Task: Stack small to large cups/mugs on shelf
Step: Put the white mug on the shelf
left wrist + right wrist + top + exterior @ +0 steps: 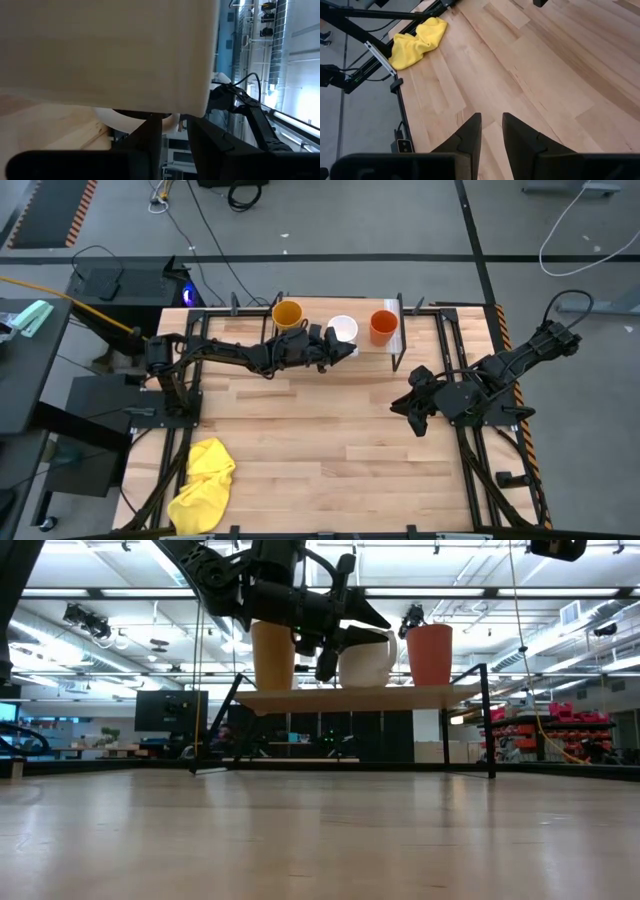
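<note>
Bare tabletop (320,840) fills your foreground, giving you open room in front of the shelf (360,697). You have a yellow cloth (203,484) at the near left corner, well clear. Your three cups stand in a row on the shelf: yellow-orange cup (287,313), white mug (343,329), red-orange cup (383,326). Your left gripper (345,350) sits against the white mug; you cannot tell its grip. Your right gripper (491,125) hovers over bare wood, fingers slightly parted, empty.
</note>
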Controlling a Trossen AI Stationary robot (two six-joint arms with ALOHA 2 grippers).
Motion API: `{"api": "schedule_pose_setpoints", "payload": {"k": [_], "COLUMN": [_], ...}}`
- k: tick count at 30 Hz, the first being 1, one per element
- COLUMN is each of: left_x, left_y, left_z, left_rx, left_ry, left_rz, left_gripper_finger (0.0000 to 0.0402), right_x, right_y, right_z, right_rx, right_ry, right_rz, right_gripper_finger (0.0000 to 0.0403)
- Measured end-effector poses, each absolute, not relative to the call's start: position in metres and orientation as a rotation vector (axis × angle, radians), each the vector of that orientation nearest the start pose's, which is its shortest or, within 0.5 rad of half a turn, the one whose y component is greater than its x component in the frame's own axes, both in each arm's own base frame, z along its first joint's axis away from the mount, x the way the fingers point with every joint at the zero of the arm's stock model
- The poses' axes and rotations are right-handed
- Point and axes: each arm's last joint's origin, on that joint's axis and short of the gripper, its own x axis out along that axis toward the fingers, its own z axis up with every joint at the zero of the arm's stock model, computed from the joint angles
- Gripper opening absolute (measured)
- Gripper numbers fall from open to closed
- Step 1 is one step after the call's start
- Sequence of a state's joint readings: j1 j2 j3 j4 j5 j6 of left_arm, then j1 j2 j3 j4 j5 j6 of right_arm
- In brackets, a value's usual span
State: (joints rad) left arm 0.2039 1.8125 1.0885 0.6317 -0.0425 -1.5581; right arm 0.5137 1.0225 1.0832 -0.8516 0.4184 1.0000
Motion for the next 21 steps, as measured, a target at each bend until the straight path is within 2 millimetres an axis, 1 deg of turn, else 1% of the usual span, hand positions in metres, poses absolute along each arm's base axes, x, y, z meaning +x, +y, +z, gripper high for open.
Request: {"api": "schedule_pose_setpoints", "payload": {"k": [10, 15, 21], "left_x": [0.3892, 0.3884, 0.3873], "left_y": [0.0816, 0.0793, 0.0763], "left_z": [0.2384, 0.2398, 0.2437], "left_rx": [-1.537, -1.535, -1.525], "left_ry": [-0.082, -0.077, -0.08], "left_rz": [0.309, 0.312, 0.304], "left_gripper_finger": [0.0098, 0.0094, 0.01], "right_x": [0.1709, 0.1709, 0.1709], "right_y": [0.0829, 0.0829, 0.0829], "right_z": [0.3366, 0.3366, 0.3365], "right_rx": [0.601, 0.597, 0.595], "right_ry": [0.671, 0.671, 0.672], "right_rz": [-0.262, -0.26, -0.26], "right_gripper_finger": [0.0086, 0.0086, 0.0086]}}
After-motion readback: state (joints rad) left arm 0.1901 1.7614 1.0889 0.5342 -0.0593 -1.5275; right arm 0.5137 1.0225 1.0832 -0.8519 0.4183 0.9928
